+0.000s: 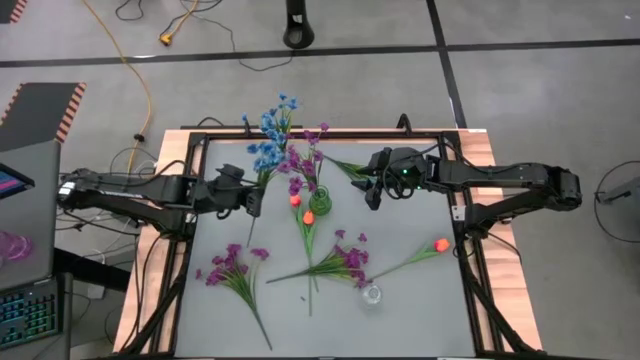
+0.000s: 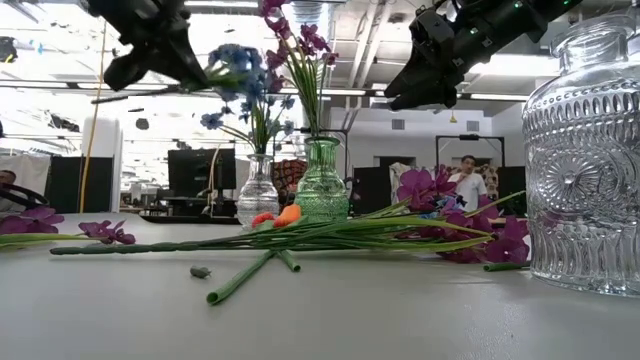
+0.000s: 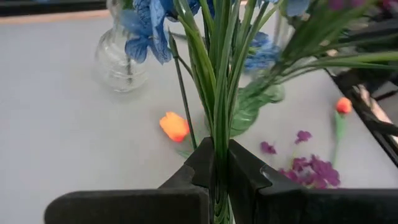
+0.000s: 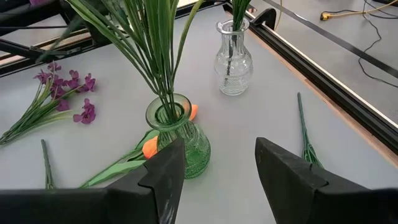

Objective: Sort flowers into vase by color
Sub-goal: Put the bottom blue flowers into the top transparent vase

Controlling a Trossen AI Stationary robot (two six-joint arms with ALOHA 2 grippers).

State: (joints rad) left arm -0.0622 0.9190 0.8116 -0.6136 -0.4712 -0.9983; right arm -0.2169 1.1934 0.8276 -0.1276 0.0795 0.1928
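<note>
My left gripper [image 1: 252, 197] hovers at the table's left, beside the clear vase [image 3: 121, 56], and is shut on a blue sprig [image 1: 266, 140]. That vase holds blue flowers [image 2: 240, 110] by their stems. Just to its right, the green vase [image 1: 320, 200] holds purple flowers [image 2: 300, 40]. My right gripper [image 4: 219, 165] is open and empty, in the air right of the green vase [image 4: 177, 134]. Two purple sprigs [image 1: 235, 265] [image 1: 342, 262] and orange tulips [image 1: 440, 245] [image 1: 296, 199] lie flat on the table. My left gripper pinches the blue sprig's bundle of green stems and leaves [image 3: 219, 155] between its two fingers [image 3: 202, 165]. The fingers come slanting down from the table's left and lie across the stems. The sprig is lifted, its blue heads [image 3: 146, 31] rising beyond the fingers.
A second clear vase [image 1: 372, 294] stands near the table's near edge and looms large in the low view [image 2: 585, 150]. A loose green stem [image 1: 345, 168] lies by my right gripper. A black frame [image 1: 195, 140] rims the grey table. People [image 2: 465, 180] show in the room behind.
</note>
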